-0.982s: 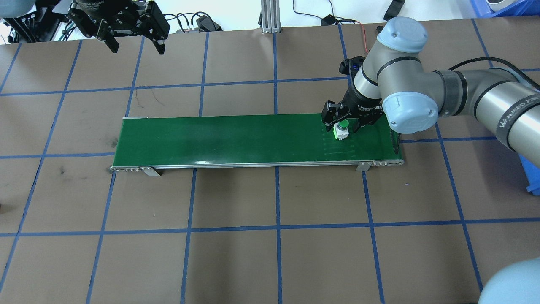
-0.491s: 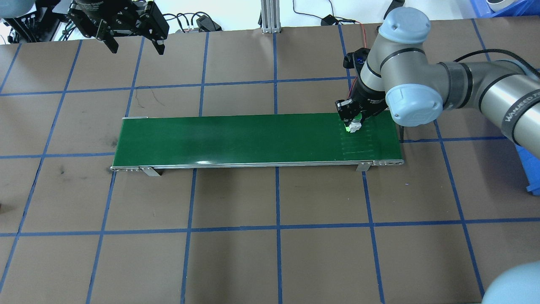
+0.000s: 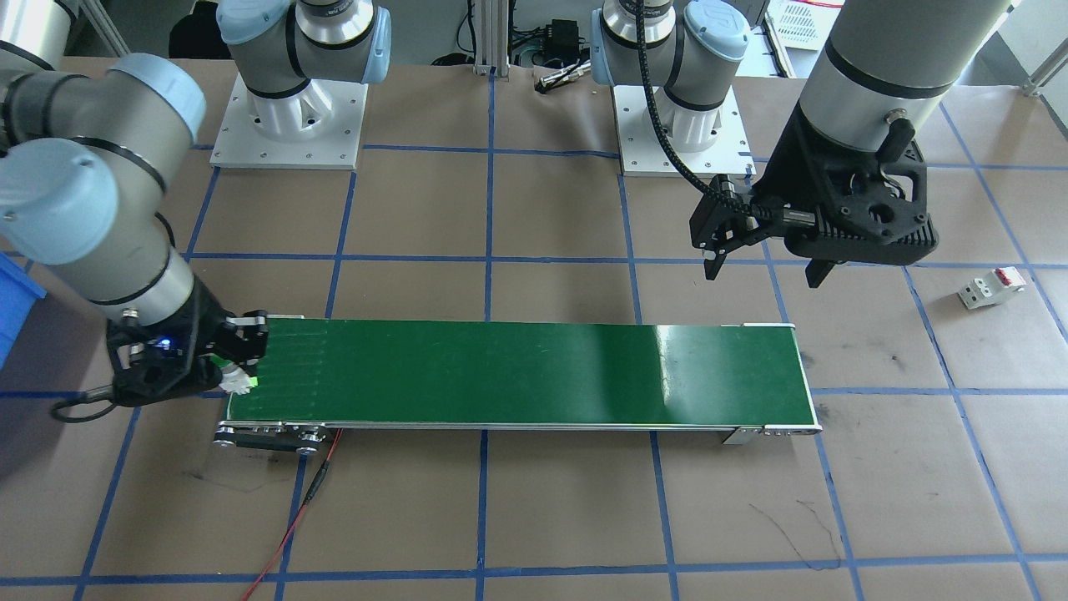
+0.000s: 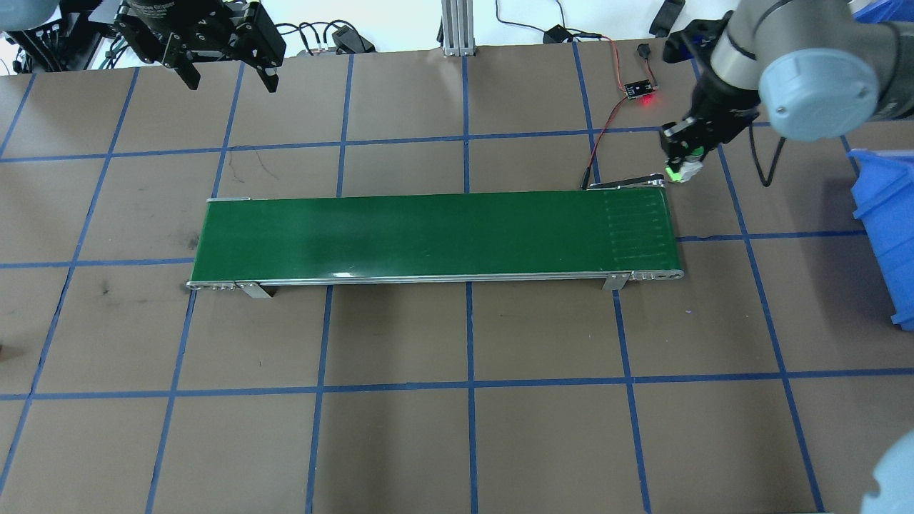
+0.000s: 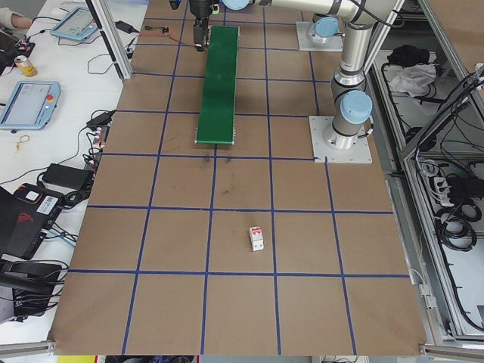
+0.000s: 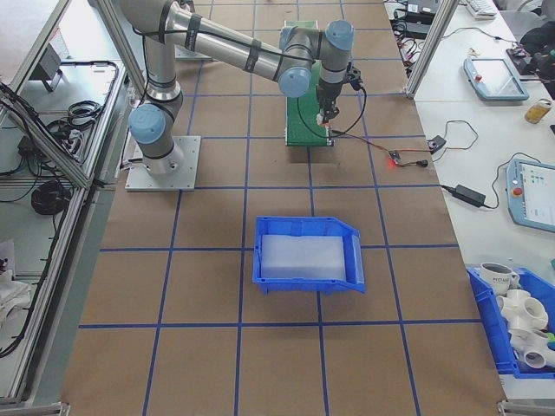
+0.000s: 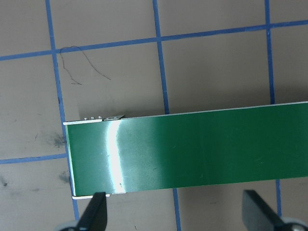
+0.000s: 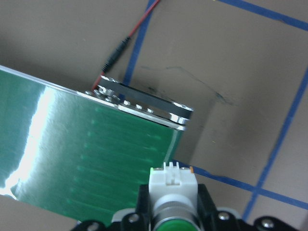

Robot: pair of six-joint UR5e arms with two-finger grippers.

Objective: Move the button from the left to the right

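Observation:
The button (image 4: 680, 172), a green cap on a white body, hangs in my right gripper (image 4: 683, 165), which is shut on it. It is held above the table just past the far right corner of the green conveyor belt (image 4: 428, 232). In the right wrist view the button's white body (image 8: 173, 184) sits between the fingers, just past the belt's end (image 8: 72, 154). The front-facing view shows the button (image 3: 239, 382) at the belt's left end. My left gripper (image 4: 228, 71) hangs open and empty, high over the far left of the table, its wrist view showing the belt's left end (image 7: 192, 149).
A blue bin (image 4: 885, 228) stands at the right edge of the table. A small board with a red light (image 4: 640, 89) and its red wire lie behind the belt's right end. A white block with a red top (image 3: 990, 288) lies on the table's left part.
My right gripper has lifted the button off the belt's right end and carried it away and to the right, past the belt's far corner. The left arm has stayed still.

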